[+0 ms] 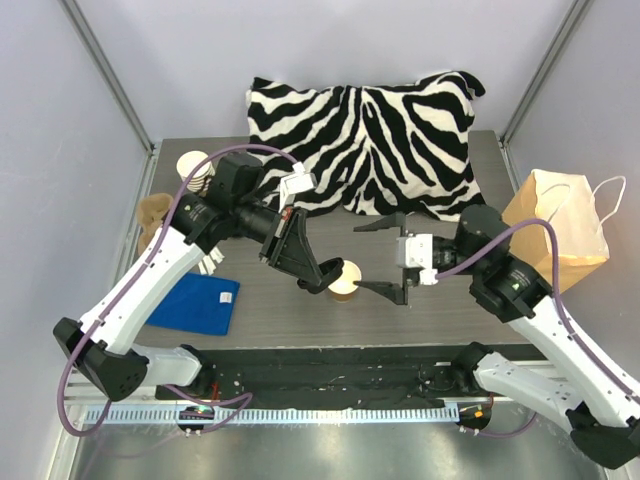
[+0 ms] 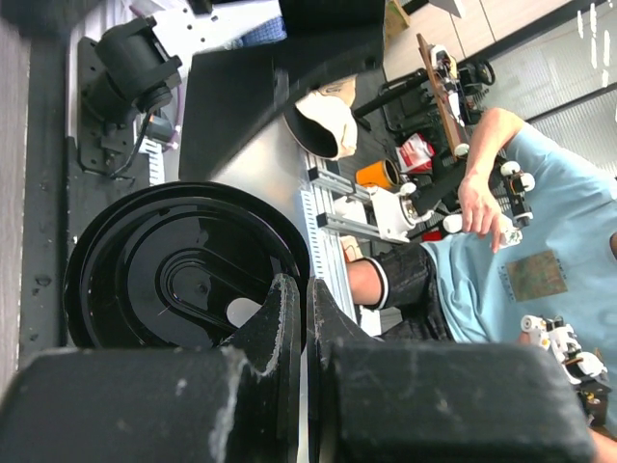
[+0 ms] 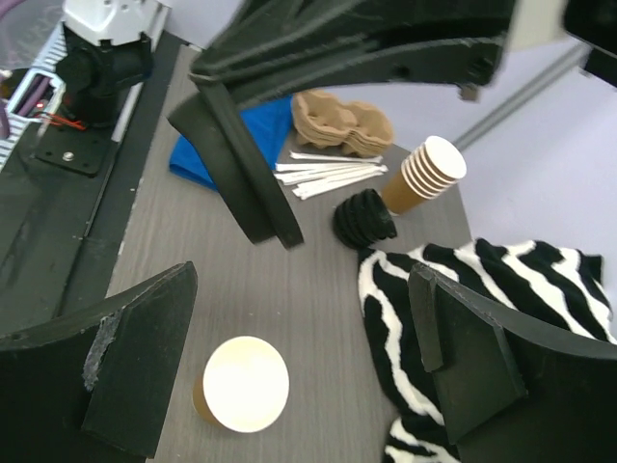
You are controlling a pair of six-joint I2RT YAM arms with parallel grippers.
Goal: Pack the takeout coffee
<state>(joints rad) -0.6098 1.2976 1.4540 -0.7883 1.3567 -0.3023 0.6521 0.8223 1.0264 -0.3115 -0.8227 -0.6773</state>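
Paper cup (image 1: 343,281): left gripper (image 1: 320,272) at 9 o'clock pinches a black lid (image 2: 183,270). At 3 o'clock, right gripper (image 1: 383,258) spread wide.

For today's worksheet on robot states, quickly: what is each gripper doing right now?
Left gripper: closed on the black lid.
Right gripper: open, holding nothing.
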